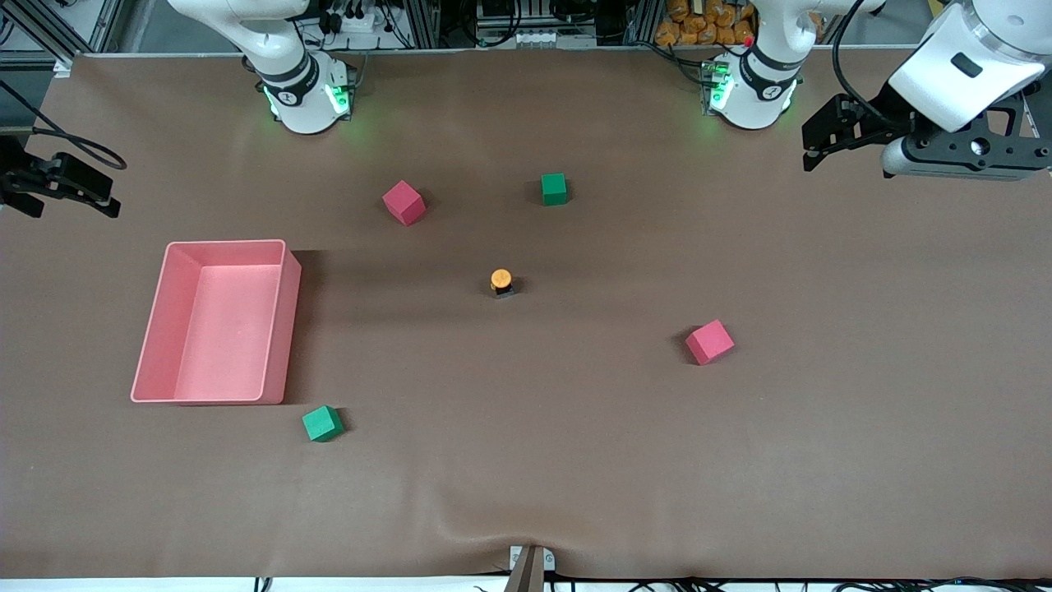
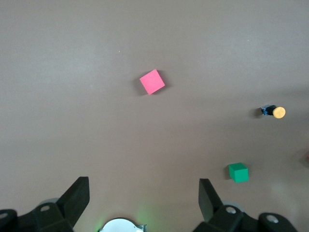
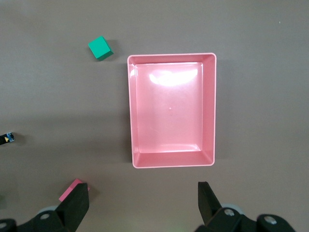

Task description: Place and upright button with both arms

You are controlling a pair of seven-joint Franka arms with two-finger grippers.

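The button stands near the middle of the table, its round orange cap over a short black body, and nothing touches it. In the left wrist view the button shows small and far off. Only a sliver of its black body shows at the edge of the right wrist view. My left gripper hangs open and empty over the left arm's end of the table. My right gripper hangs open and empty over the right arm's end, beside the pink bin.
A pink bin lies toward the right arm's end. Two red cubes and two green cubes are scattered around the button. The brown cover wrinkles at the table's front edge.
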